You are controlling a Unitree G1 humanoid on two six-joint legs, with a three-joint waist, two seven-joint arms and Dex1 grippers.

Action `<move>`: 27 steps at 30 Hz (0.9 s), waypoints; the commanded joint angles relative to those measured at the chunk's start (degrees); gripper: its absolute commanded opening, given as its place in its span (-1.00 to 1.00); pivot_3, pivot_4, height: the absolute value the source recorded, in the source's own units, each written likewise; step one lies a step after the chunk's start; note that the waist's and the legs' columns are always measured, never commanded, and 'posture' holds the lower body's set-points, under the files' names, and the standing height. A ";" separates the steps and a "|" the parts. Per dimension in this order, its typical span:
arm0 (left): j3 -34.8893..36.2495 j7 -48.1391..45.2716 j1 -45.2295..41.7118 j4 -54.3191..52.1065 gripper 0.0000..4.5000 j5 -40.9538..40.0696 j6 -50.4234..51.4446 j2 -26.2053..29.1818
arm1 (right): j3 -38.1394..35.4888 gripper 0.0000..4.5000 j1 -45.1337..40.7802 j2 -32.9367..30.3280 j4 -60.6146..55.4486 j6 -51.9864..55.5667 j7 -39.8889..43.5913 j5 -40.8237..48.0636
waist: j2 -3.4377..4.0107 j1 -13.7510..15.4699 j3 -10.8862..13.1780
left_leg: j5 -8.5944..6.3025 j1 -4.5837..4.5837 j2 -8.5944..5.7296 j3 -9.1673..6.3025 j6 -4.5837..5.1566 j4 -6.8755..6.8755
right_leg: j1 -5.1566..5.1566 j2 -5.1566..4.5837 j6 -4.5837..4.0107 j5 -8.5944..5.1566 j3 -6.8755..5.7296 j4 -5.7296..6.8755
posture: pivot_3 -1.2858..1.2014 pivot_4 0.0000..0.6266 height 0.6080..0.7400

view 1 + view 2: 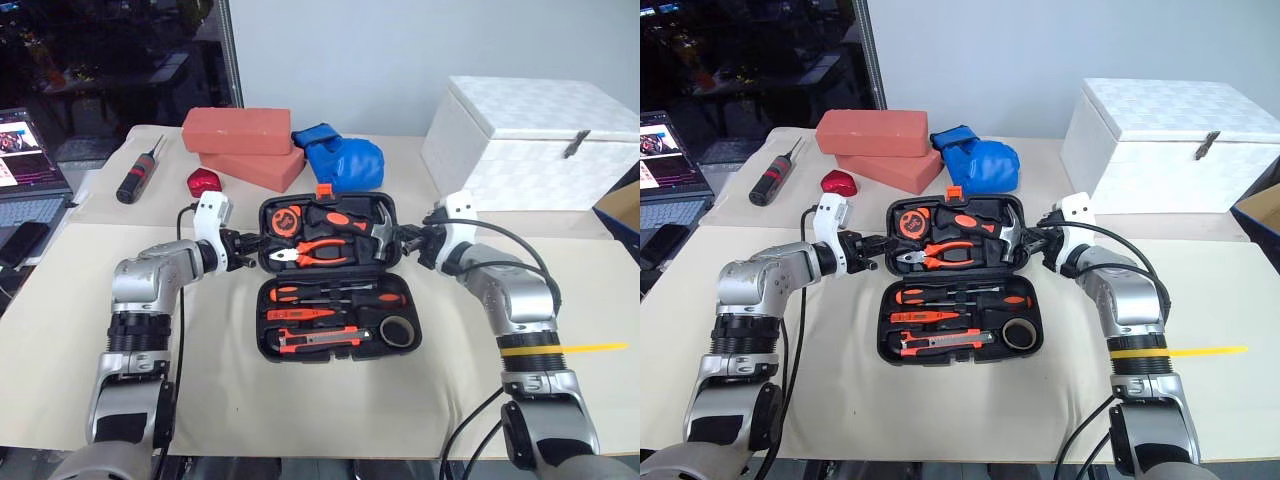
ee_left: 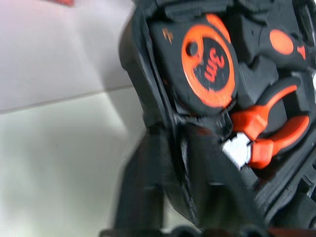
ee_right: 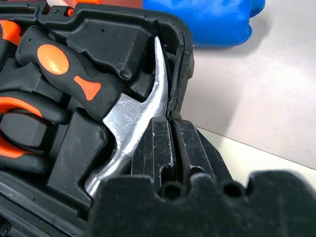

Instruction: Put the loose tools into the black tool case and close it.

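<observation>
- The flat black plastic clamshell tool case (image 1: 330,275) lies open mid-tabletop (image 1: 300,400), lid half on the far side.
- Slim orange-and-black screwdrivers (image 1: 335,296), an orange-and-black utility knife (image 1: 322,340) and a grey-olive tape roll (image 1: 399,331) sit in the near half.
- The left pincer (image 1: 246,252) is closed on the lid's left edge.
- The right pincer (image 1: 409,240) is closed on the lid's right edge, beside the steel hammer head (image 3: 133,123).

Black tool case (image 1: 268,345); orange/blk tools (image 1: 320,315); red bricks (image 1: 236,130); white box (image 1: 530,145)
</observation>
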 commanded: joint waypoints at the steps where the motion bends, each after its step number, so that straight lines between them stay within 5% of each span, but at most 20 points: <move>1: -0.69 -2.24 -1.19 -0.58 -0.98 -0.84 -4.03 0.44 | -2.43 -1.00 -1.98 -0.14 -4.87 -3.62 0.16 1.13 | 0.00 -0.01 0.00 | 0.00 0.00 0.00 0.00 0.00 0.00 | 0.01 0.00 0.00 0.00 0.00 0.00 | 0.03 -0.52 1.00; 10: -4.53 -6.21 -5.62 6.33 -0.98 5.84 -29.15 0.87 | -5.56 -1.00 -3.15 1.72 -2.81 -14.75 2.63 3.49 | -0.01 0.09 0.01 | 0.12 -0.02 -0.01 0.00 -0.06 0.01 | -0.01 0.00 -0.02 0.05 0.00 -0.02 | 0.03 -0.52 1.00; 15: -8.51 -8.48 0.88 2.99 -0.98 12.06 -46.76 3.10 | -5.44 -1.00 8.19 0.08 -15.30 -18.01 4.21 2.21 | 0.00 0.39 0.00 | 0.08 -0.07 0.01 0.00 -0.04 -0.27 | -0.02 -0.01 -0.01 0.04 -0.02 -0.13 | 0.03 -0.52 1.00; 21: -10.53 -8.42 9.06 3.50 -0.98 16.59 -61.27 4.98 | 0.17 -1.00 28.96 -5.45 -25.16 -33.71 6.56 -9.80 | -0.01 1.20 -0.10 | -0.08 0.00 -0.01 0.06 0.08 -0.32 | 0.18 -0.06 0.07 -0.02 -0.03 -0.20 | 0.03 -0.52 1.00; 23: -10.50 -11.08 10.56 2.77 -0.98 15.25 -58.99 6.58 | 0.60 -1.00 32.83 -6.64 -26.95 -35.48 7.21 -10.45 | -0.02 1.49 -0.12 | -0.07 0.11 -0.02 0.11 0.06 -0.12 | 0.27 -0.08 0.09 -0.03 -0.02 -0.35 | 0.03 -0.52 1.00; 25: -9.18 -16.49 12.48 -0.64 -0.98 9.15 -45.47 9.74 | 0.08 -1.00 36.26 -8.35 -28.28 -37.40 7.64 -11.65 | -0.04 1.43 -0.13 | 0.00 0.49 0.02 0.18 -0.01 -0.08 | 0.53 -0.06 0.21 -0.20 0.00 -0.31 | 0.03 -0.52 1.00; 27: -10.11 -30.14 15.69 -2.01 -0.68 2.35 -22.84 22.40 | -3.26 -0.69 41.01 -11.34 -30.02 -37.60 7.82 -12.93 | -0.11 0.89 -0.14 | 0.07 1.04 0.12 0.27 -0.11 -0.10 | 0.96 -0.04 -0.15 -0.57 0.00 -0.22 | 0.03 -0.52 1.00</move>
